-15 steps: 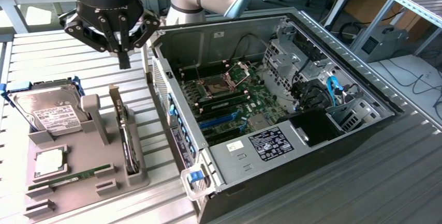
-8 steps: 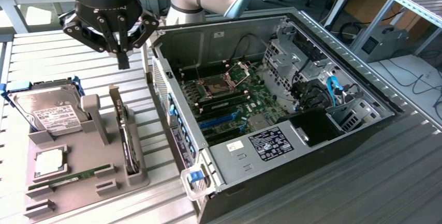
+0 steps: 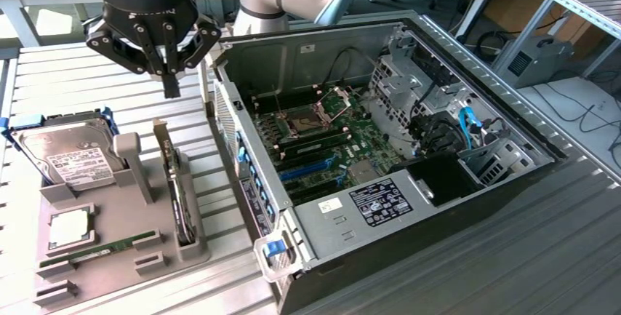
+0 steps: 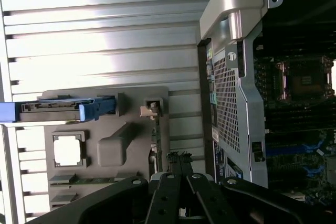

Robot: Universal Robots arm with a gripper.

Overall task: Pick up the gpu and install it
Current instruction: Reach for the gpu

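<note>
Well, from where I stand the gripper [image 3: 171,88] hangs above the table with its fingers pinched together on nothing. The gpu [image 3: 176,184] sits below the fingertips and a little to the near side of them, well apart from them. It stands on its long edge in a slot of the grey holder [image 3: 116,217], so its thin top edge faces up. I'd guess that is deliberate, since it gives the fingers something narrow to clamp from above.

The hard drive [image 3: 68,156] leans in the same holder, further out from the fingers on the side away from the open computer case [image 3: 335,209]. The case lies on its side with its board facing up, close beside the fingers on the other hand.

Seen edge-on, the card shows neither its face nor its connector, and its lower edge is sunk in the holder. In the wrist view the gripper's own links cover the card's near end. I can pick out a blue card slot among the parts inside the case.
</note>
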